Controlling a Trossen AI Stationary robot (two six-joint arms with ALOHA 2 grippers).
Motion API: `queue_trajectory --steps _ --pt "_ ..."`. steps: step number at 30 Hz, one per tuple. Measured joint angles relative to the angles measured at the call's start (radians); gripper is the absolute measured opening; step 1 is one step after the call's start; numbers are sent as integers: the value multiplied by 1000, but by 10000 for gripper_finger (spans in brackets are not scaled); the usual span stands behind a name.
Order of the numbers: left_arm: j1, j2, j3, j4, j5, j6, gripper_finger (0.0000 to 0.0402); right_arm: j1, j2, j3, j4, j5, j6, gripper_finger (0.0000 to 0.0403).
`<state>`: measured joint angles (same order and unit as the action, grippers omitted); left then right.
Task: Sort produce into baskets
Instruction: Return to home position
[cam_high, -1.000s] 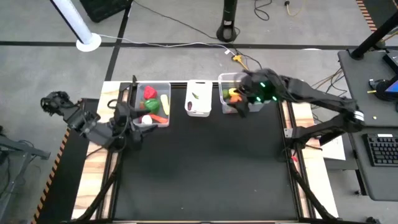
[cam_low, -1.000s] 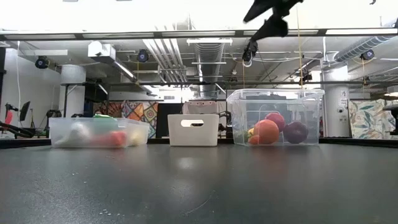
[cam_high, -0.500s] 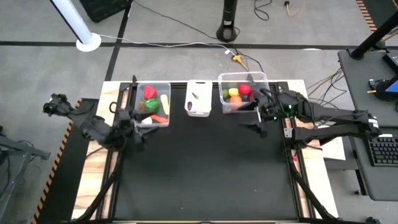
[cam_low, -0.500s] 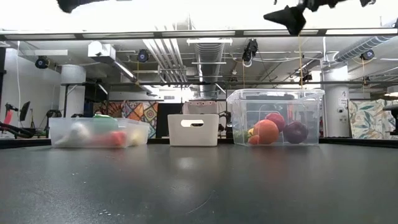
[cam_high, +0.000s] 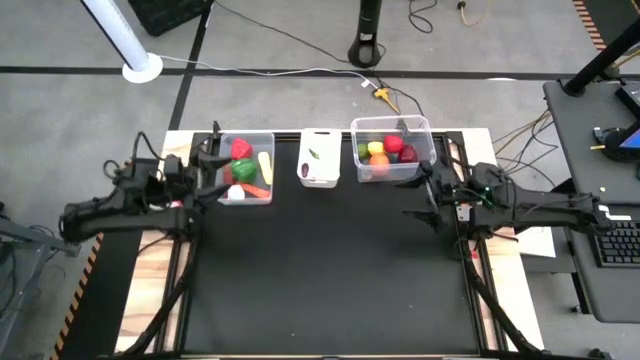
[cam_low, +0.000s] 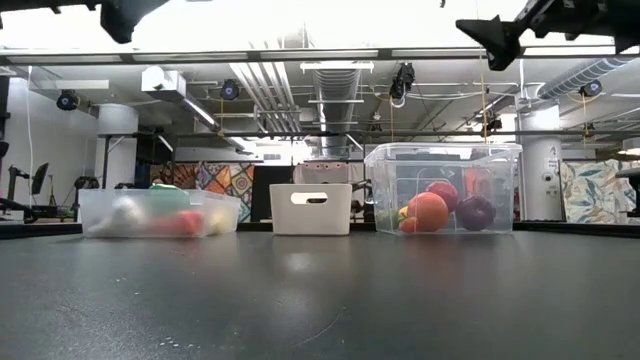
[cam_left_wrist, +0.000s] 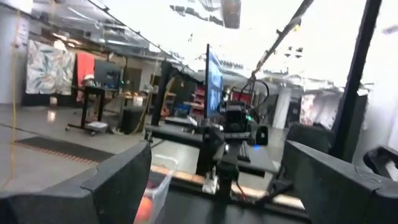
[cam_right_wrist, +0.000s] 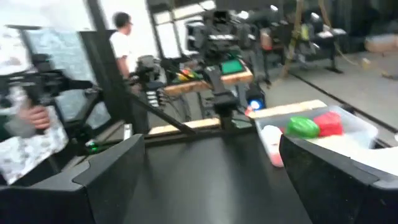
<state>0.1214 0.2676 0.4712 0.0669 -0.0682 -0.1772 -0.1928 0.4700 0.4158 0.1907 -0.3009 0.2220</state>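
High view: left gripper spread, mid-left beside low clear plastic bin, opaque white tub top centre, right gripper spread, below tall clear tub, produce in both clear bins, low view: 3 tubs in row mid-frame, wrist views: dark fingers wide apart.

A black worktop stands on a grey floor. Beyond its far edge are a white pole and a black stand. A keyboard lies on a desk at right. A person in white stands in the room.

Overhead, level, wrist cameras sharing bins
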Motion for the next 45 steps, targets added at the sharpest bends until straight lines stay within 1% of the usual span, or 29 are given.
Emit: queue_trajectory --steps 2,5,10,11,13,14,15,17,20,21,22,23,24,28,32,38,45 --pt "43 -51 4 -79 50 -11 346 -2 -24 -30 39 -37 -11 364" --pt "61 -130 -15 -158 58 -34 346 -2 -65 -108 126 -47 -3 364" --pt "60 -269 -115 -129 55 -44 346 -2 -123 -290 378 -46 6 364" --pt "60 -267 -131 -111 53 -43 346 -2 -131 -325 422 -39 6 364" --pt "61 -262 -161 -137 51 -41 346 -2 -144 -392 496 -10 19 364" --pt "62 -248 -177 -125 49 -42 346 -2 -145 -403 497 18 30 364" --pt "62 -241 -203 -109 36 -46 346 -2 -148 -399 480 40 30 364" --pt "62 -250 -284 -89 20 -70 346 -4 -152 -400 448 51 35 364" --pt "62 -264 -446 73 -18 -113 346 -4 -151 -403 400 58 13 364" --pt "62 -265 -461 49 -39 -130 346 -4 -149 -403 379 62 4 364" --pt "61 -263 -453 -17 -70 -150 346 -4 -147 -403 352 71 -1 364" --pt "61 -252 -450 -50 -87 -162 346 -5 -146 -403 330 82 1 364" --pt "61 -240 -446 -59 -95 -142 346 -7 -148 -403 310 94 3 364" --pt "60 -198 -448 -56 -87 -72 346 -9 -149 -403 225 94 -52 364" --pt "58 -133 -448 -57 -75 -114 346 -9 -146 -403 93 94 -67 364" --pt "58 -60 -443 -67 -72 -120 346 -9 -145 -403 -137 94 -66 364" --pt "58 -13 -434 -63 -72 -120 346 -9 -111 -393 -156 93 -56 364"
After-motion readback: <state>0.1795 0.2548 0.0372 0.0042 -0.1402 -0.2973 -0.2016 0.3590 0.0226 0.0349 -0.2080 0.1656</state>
